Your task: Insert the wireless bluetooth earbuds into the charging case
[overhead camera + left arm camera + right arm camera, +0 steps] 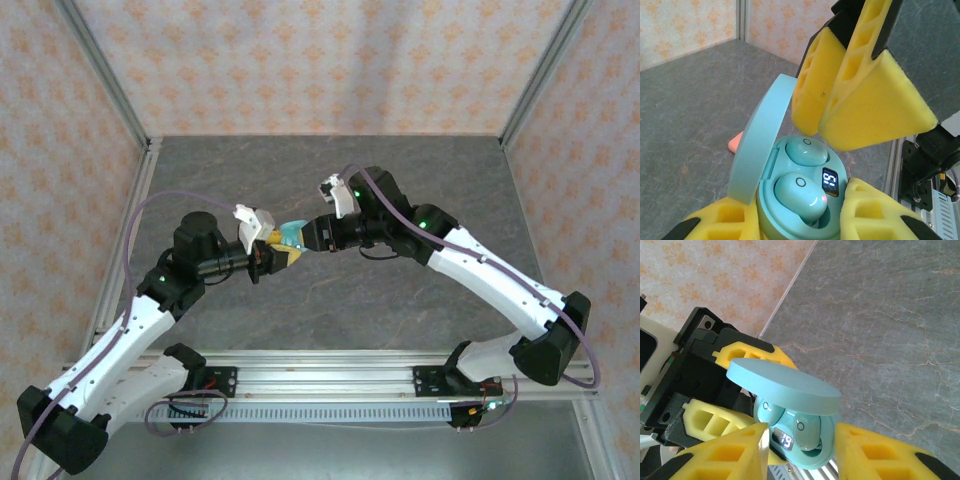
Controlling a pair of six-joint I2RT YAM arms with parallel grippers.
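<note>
The right claw (826,136) hung just over the case (292,236), its fingers (875,100) blocking the mouth from above. The upright lid (760,145) closed off one side, and the left claw (278,255) flanked two others. Open worktop (330,170) lay beyond, bounded by walls (330,70). A salmon piece (735,143) lay behind the lid.

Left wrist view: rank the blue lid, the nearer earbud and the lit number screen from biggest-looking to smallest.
1. blue lid, largest
2. nearer earbud
3. number screen, smallest
All sit together, so nearness hardly skews it.
</note>
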